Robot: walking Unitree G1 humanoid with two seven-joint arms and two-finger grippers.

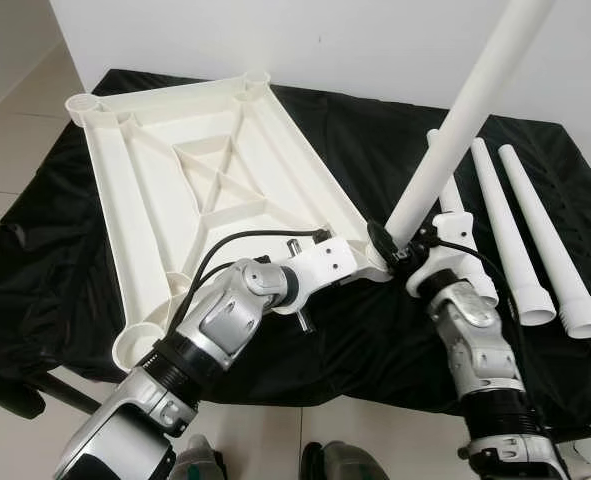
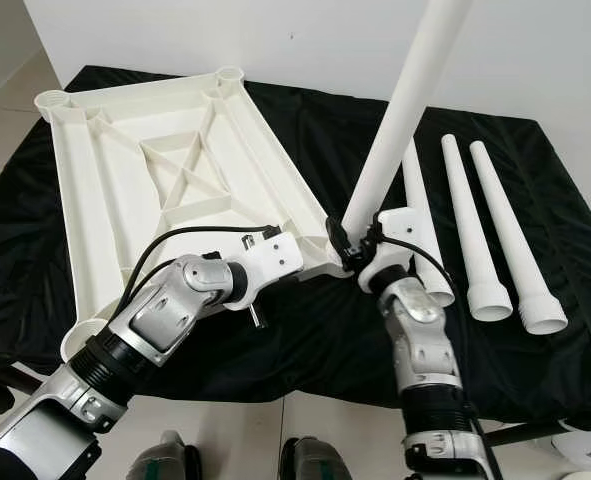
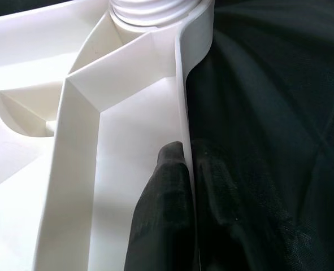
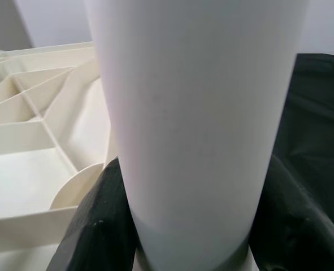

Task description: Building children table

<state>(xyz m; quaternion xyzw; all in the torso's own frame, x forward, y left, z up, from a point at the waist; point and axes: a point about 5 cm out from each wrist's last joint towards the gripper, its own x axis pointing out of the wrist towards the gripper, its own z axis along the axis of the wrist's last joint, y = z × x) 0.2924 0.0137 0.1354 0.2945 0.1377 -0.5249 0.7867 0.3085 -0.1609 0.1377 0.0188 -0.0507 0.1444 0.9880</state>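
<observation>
White table leg [image 1: 455, 130] clamped upright-tilted in right gripper [image 4: 178, 220].

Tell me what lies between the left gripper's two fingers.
The tabletop's thin side wall: the left wrist view shows the left gripper's fingers pinching it, one inside, one against the black cloth.

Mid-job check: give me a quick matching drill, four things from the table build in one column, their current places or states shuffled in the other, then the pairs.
Things:
1. tabletop
2. raised leg
3. spare legs
4. left gripper

States:
A. lying side by side on the black cloth
B. pinching the tabletop's side rim
C. upside down, ribs showing
D. held by the right gripper at the near corner socket, tilted

Pairs: 1-C, 2-D, 3-A, 4-B
</observation>
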